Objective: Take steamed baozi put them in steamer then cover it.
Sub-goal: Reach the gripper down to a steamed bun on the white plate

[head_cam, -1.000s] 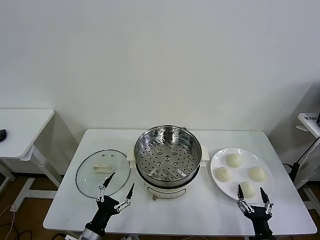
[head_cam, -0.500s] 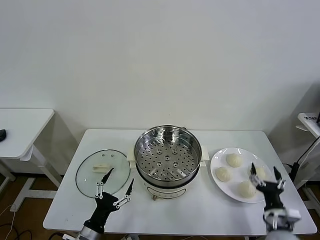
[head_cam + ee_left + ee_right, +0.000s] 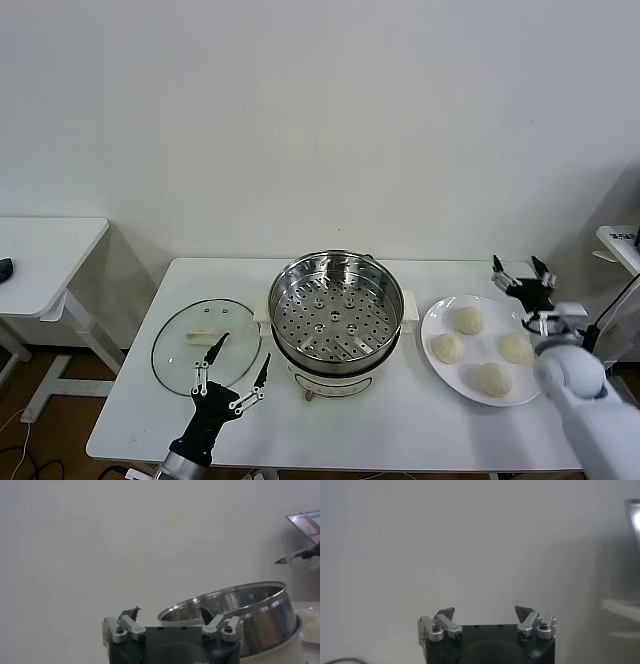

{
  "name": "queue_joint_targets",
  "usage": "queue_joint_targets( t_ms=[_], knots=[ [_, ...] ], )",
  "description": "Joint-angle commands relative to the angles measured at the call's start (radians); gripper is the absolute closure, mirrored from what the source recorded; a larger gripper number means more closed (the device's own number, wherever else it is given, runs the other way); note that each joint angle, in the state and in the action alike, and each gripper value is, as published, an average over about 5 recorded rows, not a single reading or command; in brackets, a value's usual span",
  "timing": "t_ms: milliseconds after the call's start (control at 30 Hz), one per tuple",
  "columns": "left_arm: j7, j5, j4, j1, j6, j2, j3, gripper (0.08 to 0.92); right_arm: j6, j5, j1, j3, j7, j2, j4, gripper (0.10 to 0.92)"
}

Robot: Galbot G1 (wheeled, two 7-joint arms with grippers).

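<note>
The four steamed baozi [image 3: 480, 349] sit on the white plate [image 3: 436, 318] at the right of the table, none lifted yet, so I judge this the opening step: fetching the first bun. Just left of the plate stands the steamer [image 3: 335, 308], its perforated tray bare, and left of that the glass cover [image 3: 205, 346] lies flat on the table [image 3: 400, 430] with its handle up. My right gripper [image 3: 521, 277] hangs above the far right edge of the plate, fingers spread as wide as they go and holding nothing; its own wrist view shows only blank wall beyond the open fingertips. My left gripper [image 3: 232, 374] waits over the near edge of the cover, just as wide open and empty, with the steamer's steel wall ahead of it in its wrist view. Next, I reckon, the right gripper has to tip down over one bun, straddle it and close softly, since the dough looks easy to dent. A second ago that gripper was low at the near edge of the plate by the nearest bun; it has since swung up and to the far side, while the left one has barely shifted.
</note>
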Motion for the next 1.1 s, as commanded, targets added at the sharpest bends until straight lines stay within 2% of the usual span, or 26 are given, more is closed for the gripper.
queue_joint_targets(
  t_ms=[33, 167, 233, 467, 733, 1100],
  knots=[
    [-0.003, 0.003, -0.003, -0.002, 0.006, -0.004, 0.010, 0.177, -0.090, -0.158, 0.337, -0.341, -0.611, -0.179, -0.216, 0.203],
    [-0.004, 0.005, -0.001, -0.003, 0.012, -0.008, 0.014, 0.177, -0.093, -0.348, 0.410, -0.399, -0.867, -0.183, -0.235, 0.203],
    [-0.004, 0.006, 0.000, -0.004, 0.013, -0.010, 0.015, 0.177, -0.091, -0.413, 0.449, -0.435, -0.950, -0.174, -0.246, 0.203],
    [-0.005, 0.008, -0.004, 0.004, 0.015, -0.023, 0.009, 0.177, -0.048, -0.665, 0.631, -0.605, -1.082, -0.087, -0.330, 0.203],
    [-0.007, 0.021, -0.001, 0.026, 0.004, -0.043, -0.001, 0.177, 0.024, -0.905, 0.742, -0.679, -1.130, 0.034, -0.464, 0.203],
    [-0.012, 0.030, 0.004, 0.038, -0.008, -0.049, -0.002, 0.177, 0.065, -0.993, 0.736, -0.664, -1.062, 0.124, -0.580, 0.203]
  ],
)
